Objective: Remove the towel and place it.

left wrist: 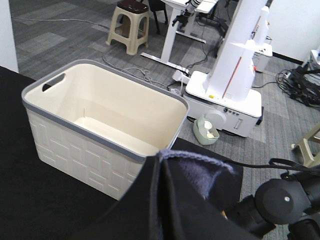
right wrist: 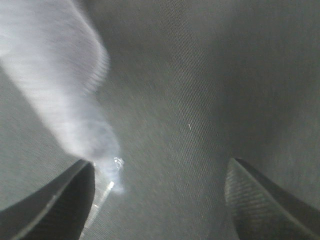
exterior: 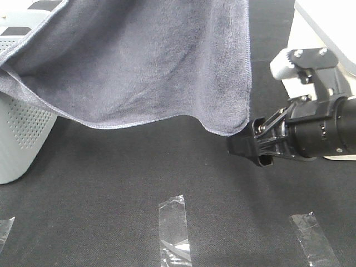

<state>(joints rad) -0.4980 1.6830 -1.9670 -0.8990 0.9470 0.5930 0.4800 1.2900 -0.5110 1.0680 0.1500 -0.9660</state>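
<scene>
The towel (exterior: pixel 156 61) hangs raised above the black surface (exterior: pixel 111 183). In the exterior high view it fills the field from 9 to 1 o'clock, and its lower hem sags towards the centre. A soft, limp terry cloth is judged: light, not fragile, with enough nap to resist slipping, but prone to fold and swing wherever it is unsupported. The best hold is judged to be a corner or the stitched hem, where the doubled fabric gives the fingers something firm. The free corner at 3 o'clock, just beside the right end effector (exterior: pixel 245 149), is the obvious place.

The right wrist view shows what the exterior view does not: the two fingers (right wrist: pixel 55 200) are spread wide with only the surface between them, and a blurred edge of cloth lies off to one side, ungripped.

The left wrist view shows a cream basket (left wrist: pixel 105 145), seemingly empty, standing on the surface. Dark gripper fingers fill that view's foreground, with only a small piece of towel fabric at them. The left end effector is shut and pinched on the cloth.

Only the exterior view shows a perforated container (exterior: pixel 22 139) at 9 o'clock and tape strips (exterior: pixel 175 222) at 6 o'clock.
</scene>
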